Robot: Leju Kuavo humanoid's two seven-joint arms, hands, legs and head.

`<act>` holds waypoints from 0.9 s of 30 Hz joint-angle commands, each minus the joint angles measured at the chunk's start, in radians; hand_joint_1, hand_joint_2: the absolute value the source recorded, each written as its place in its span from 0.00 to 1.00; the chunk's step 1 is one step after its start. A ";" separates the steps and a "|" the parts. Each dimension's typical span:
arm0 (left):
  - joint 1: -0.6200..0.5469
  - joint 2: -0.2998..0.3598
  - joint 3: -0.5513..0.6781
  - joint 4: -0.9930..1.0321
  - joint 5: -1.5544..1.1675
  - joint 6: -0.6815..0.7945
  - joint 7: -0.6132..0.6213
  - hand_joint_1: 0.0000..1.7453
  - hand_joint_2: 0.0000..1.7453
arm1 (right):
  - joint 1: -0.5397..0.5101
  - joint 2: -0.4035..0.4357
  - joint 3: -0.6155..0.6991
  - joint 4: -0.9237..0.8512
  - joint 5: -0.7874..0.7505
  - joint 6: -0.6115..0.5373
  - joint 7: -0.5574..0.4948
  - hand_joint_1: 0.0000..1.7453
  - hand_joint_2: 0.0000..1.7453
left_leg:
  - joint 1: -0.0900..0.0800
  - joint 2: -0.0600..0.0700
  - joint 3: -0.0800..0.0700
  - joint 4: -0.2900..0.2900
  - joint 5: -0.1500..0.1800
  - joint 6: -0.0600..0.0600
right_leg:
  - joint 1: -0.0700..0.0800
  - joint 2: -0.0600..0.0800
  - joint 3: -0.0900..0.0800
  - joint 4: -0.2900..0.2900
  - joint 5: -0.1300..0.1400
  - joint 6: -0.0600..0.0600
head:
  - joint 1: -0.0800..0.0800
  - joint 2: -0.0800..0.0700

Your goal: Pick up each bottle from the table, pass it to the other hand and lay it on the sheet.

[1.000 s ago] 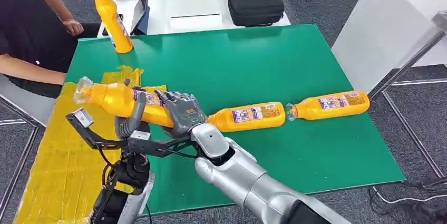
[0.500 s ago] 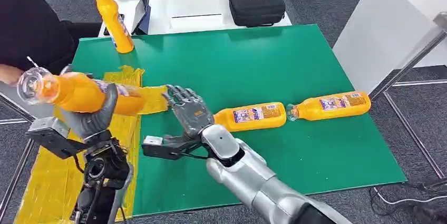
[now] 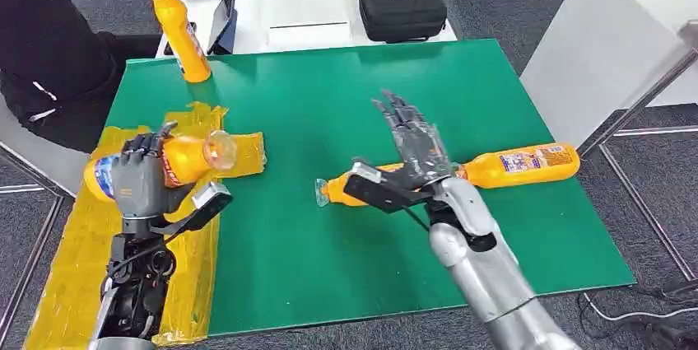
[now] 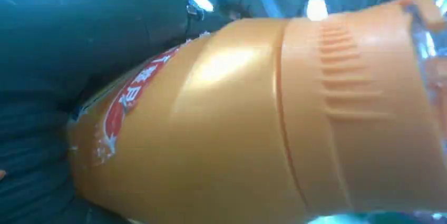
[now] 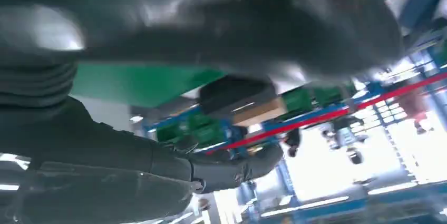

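Left hand wraps one bottle round its middle, held roughly level over the yellow sheet, neck pointing toward the mat. Level hold makes sense: task wants it laid down, not stood up. Left wrist view shows the orange body close against the camera, so the grip looks firm.

Right hand holds nothing, fingers spread and pointing away from the robot, raised above the second bottle, which lies on the mat with its mouth toward the sheet. Looks set up for the next pick.

Third bottle lies just beyond, in line with the second. Fourth stands upright at the mat's far left corner, near a person.

Judgement: transfer done, placement pending; three bottles left. Risk: round bottle could roll on the wrinkled sheet.
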 commanded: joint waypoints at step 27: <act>-0.143 0.103 -0.334 0.529 0.371 -0.343 0.097 0.00 0.00 | -0.050 -0.297 0.013 0.188 0.121 0.232 -0.009 0.00 1.00 | -0.002 0.005 0.011 -0.001 0.001 0.000 | 0.000 0.002 0.012 0.000 0.001 0.001 | -0.001 0.000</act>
